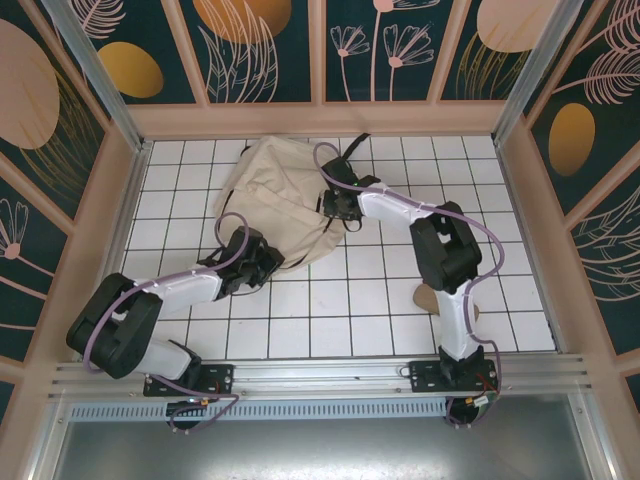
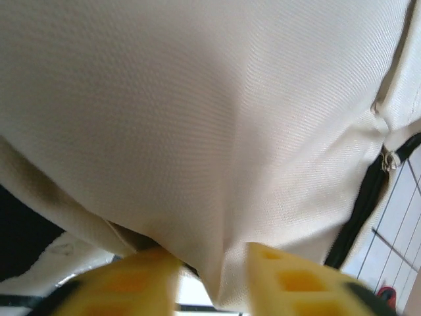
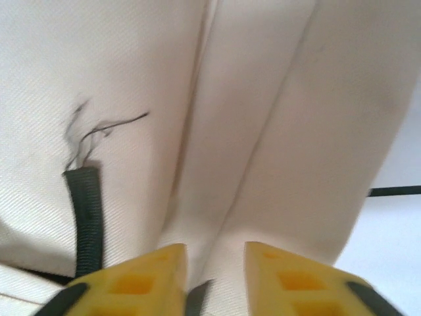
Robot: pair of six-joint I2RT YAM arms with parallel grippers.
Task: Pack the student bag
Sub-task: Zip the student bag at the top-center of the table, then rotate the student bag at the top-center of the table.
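Right, the student bag is lying slumped on the white tiled table, out toward the far wall and a touch left of centre. Its long axis is running on the diagonal, from far-left down to near-right. Both arms are sitting right up against it. The left gripper is resting at the bag's near edge, so the cloth is spreading away ahead of it toward the far side. The right gripper is sitting at the bag's right-hand edge, with the body lying off to its left. Neither is nearer, I'd say, since both are at the fabric.

From the left wrist, the jaws are standing apart, a fold of cream cloth is hanging down into the gap, and the dark zipper is running off to the right beside the tiles. From the right wrist it's the same picture: jaws spread, a pleat of cloth lying between them, and a black strap with a frayed end sitting just left.

My read is that neither is biting on the cloth, and that the coming move is turning on the zipper side, which is lying by the left gripper. No brand, label or lettering is showing anywhere on the bag
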